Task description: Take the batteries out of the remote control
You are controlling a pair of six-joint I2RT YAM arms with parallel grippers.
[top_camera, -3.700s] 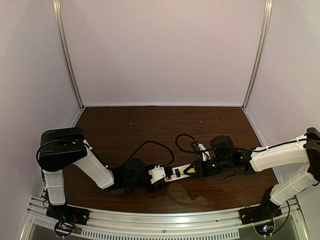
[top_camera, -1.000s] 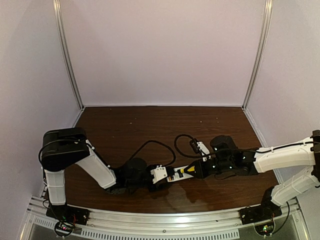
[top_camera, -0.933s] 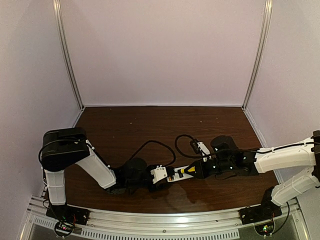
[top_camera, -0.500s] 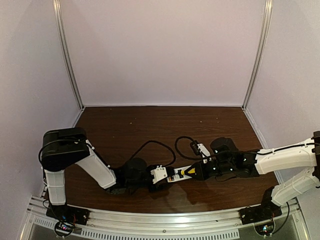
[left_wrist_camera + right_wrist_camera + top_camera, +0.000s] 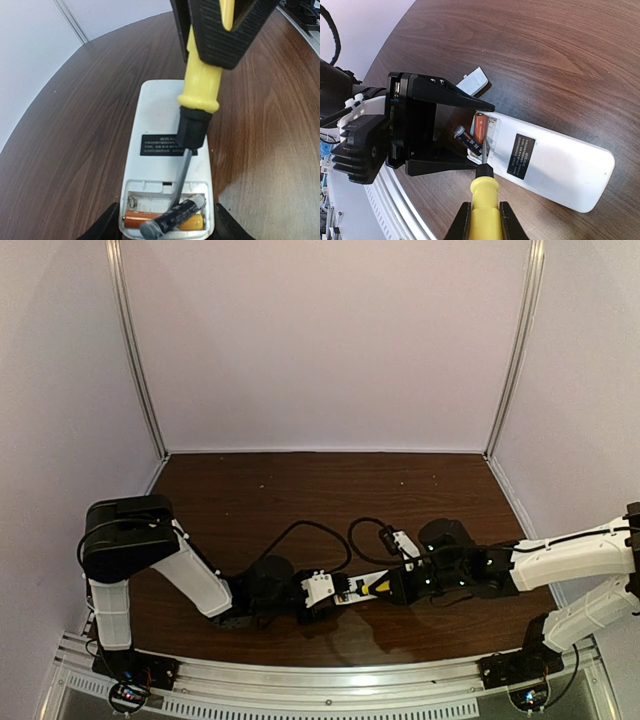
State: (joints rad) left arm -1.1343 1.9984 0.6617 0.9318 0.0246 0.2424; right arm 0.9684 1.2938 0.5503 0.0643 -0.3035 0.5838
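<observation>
The white remote control (image 5: 165,125) lies back up with its battery bay open; it also shows in the right wrist view (image 5: 555,160) and the top view (image 5: 354,590). My left gripper (image 5: 166,229) is shut on the remote's bay end. A dark battery (image 5: 172,217) sits tilted, one end lifted out over the orange battery (image 5: 132,219), which lies flat in the bay. My right gripper (image 5: 482,222) is shut on the yellow-handled screwdriver (image 5: 484,197), whose blade reaches into the bay beside the dark battery (image 5: 468,140).
A small white cover piece (image 5: 474,81) lies on the table behind the left gripper's finger. Black cables (image 5: 300,530) loop on the brown table behind both wrists. The metal rail (image 5: 330,685) runs along the near edge.
My right arm has stayed in about the same place with the screwdriver. The left arm and the remote have stayed put.
</observation>
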